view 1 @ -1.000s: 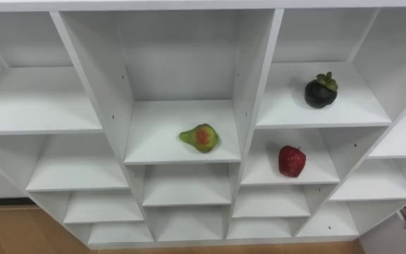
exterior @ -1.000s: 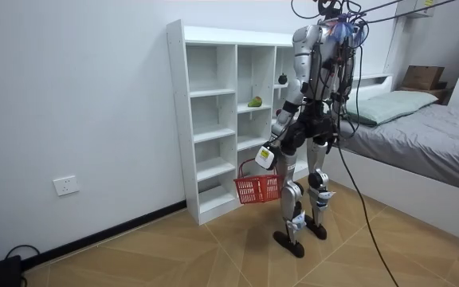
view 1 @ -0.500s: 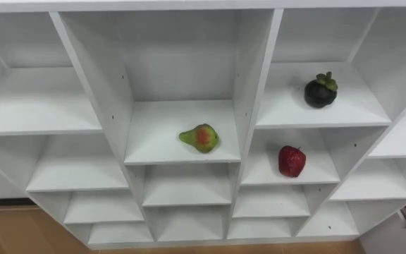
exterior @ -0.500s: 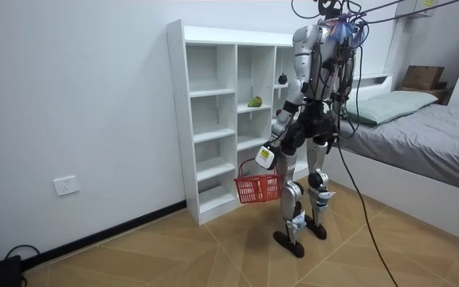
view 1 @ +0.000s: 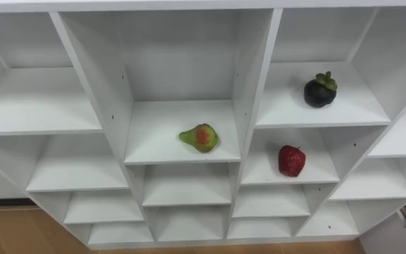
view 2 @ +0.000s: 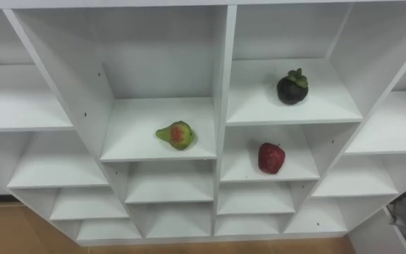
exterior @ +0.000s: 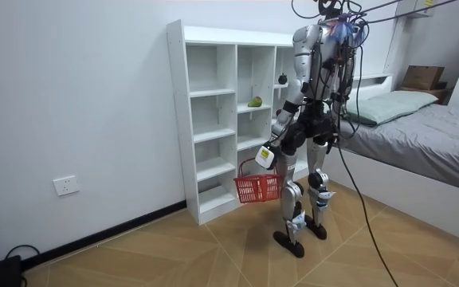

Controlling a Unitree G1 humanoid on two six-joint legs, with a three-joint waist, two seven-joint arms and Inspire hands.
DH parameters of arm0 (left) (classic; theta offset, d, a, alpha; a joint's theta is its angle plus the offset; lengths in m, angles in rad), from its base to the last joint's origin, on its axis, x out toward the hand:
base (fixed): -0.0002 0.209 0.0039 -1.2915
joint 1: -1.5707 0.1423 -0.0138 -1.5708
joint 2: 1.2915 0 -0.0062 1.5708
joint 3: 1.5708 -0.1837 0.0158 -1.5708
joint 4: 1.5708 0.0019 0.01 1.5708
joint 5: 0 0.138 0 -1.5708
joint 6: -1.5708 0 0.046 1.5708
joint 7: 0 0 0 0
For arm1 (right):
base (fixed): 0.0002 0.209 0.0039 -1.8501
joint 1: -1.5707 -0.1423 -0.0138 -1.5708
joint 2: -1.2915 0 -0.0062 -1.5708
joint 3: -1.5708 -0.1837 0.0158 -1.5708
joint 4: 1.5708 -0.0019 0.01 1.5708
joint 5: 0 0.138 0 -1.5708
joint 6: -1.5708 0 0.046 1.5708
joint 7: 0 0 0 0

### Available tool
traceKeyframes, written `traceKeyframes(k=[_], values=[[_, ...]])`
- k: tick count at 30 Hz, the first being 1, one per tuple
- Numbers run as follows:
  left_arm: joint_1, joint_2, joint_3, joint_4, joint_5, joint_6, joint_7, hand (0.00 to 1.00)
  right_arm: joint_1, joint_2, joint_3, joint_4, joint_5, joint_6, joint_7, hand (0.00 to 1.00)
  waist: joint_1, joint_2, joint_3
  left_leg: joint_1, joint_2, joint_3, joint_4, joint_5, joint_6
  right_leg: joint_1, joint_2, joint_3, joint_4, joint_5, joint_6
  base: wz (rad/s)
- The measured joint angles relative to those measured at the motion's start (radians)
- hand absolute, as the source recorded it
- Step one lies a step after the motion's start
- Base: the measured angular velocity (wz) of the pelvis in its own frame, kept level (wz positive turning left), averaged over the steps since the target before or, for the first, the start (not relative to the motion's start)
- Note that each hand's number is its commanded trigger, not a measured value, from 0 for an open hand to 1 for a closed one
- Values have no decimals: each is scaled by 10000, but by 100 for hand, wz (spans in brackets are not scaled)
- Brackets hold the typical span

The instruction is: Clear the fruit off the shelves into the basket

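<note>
The robot stands facing the white open-shelved closet (view 1: 252, 85), a red plastic basket (exterior: 256, 188) hanging low from its left hand (exterior: 266, 157), whose fingers look closed on the handle. All three fruits still lie in their compartments. A green pear with a red blush (view 1: 200, 137) is in the middle, a dark purple mangosteen (view 1: 320, 91) upper right, and a red strawberry-like fruit (view 1: 292, 161) below it. The pear is probably easiest first: reach in level, clear of the dividers, and bring the basket up close.
</note>
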Motion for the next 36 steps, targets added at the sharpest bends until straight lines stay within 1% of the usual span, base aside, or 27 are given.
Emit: traceKeyframes(k=[7, 11, 15, 21, 23, 27, 29, 30, 31, 32, 33, 35, 36], values=[[-32, -1, -7, 11, -8, -4, 64, 100, -3, 1, 22, -43, -47, -18, -78, 0, 1, 8, 3, 69, 2, 37, 1, 0, 0, -4, 1, 40, -6, 1, -1, 0], [-56, 0, -7, 9, -20, -36, 74, 100, 21, 2, 10, -120, -318, -173, -118, 0, -1, 3, 6, 83, 3, 42, -3, 0, 0, -15, -4, 50, -20, 1, -1, 0], [-114, 2, -20, 15, -39, -48, 94, 100, 63, 6, 17, -347, -558, -226, -201, 0, -9, 1, 6, 84, 4, 44, -3, 0, 0, -18, -1, 54, -5, 1, -1, 0], [-153, 29, -204, 44, -232, -308, 91, 100, 139, 5, 23, -738, -869, -238, -297, 0, -14, -37, 5, 93, 3, 61, 1, 0, 0, -33, -2, 68, 97, 1, -1, 0], [-164, 38, -209, 45, -227, -432, 100, 100, 305, 3, 9, -1359, -1166, -297, -434, 0, -12, -79, 1, 88, 6, 87, 3, 1, 1, -77, -5, 95, 128, -1, -3, -5], [-200, 47, -276, 43, -233, -543, 267, 100, 562, 10, 15, -2634, -1746, -397, -813, 0, -34, -93, 3, 96, 6, 156, 22, 1, 1, -123, -8, 187, 135, 0, -3, -7], [-177, 44, -441, -57, -224, -671, 305, 100, 1136, 26, 27, -4301, -2529, -409, -1034, 0, -10, -88, 5, 63, 14, 230, 18, 1, 1, -216, 2, 279, 171, 1, -1, -9], [-139, 41, -465, -136, -221, -681, 302, 100, 1320, 34, 27, -4847, -2696, -416, -1073, 0, -7, -78, 6, 53, 14, 235, 17, 1, 1, -232, 4, 294, 171, 2, 1, -6], [-62, 34, -467, -327, -222, -685, 302, 100, 1617, 53, 31, -5773, -2946, -477, -1191, 0, -20, -67, 9, 30, 16, 236, 12, 1, 2, -262, 9, 301, 168, 6, 2, 0], [-67, 46, -478, -373, -222, -735, 303, 100, 1776, 55, 32, -6442, -3088, -572, -1307, 0, -55, -71, 8, 29, 17, 243, -8, 1, 2, -275, 12, 306, 175, 9, 0, 0], [-65, 50, -479, -375, -222, -785, 302, 100, 1861, 55, 32, -6794, -3155, -569, -1353, 0, -45, -66, 8, 30, 18, 248, -13, 1, 2, -273, 17, 318, 177, 9, 1, 0], [-21, 52, -495, -475, -225, -880, 293, 100, 2295, 60, 78, -8373, -3360, -648, -1513, 0, -53, -42, 12, 23, 15, 262, -18, 1, 2, -283, 17, 322, 168, 10, 2, 0], [-25, 53, -507, -499, -239, -919, 287, 100, 2367, 60, 113, -8676, -3375, -687, -1574, 0, -58, -40, 9, 17, 16, 275, -25, 1, 2, -302, 19, 333, 170, 10, 2, 0]])
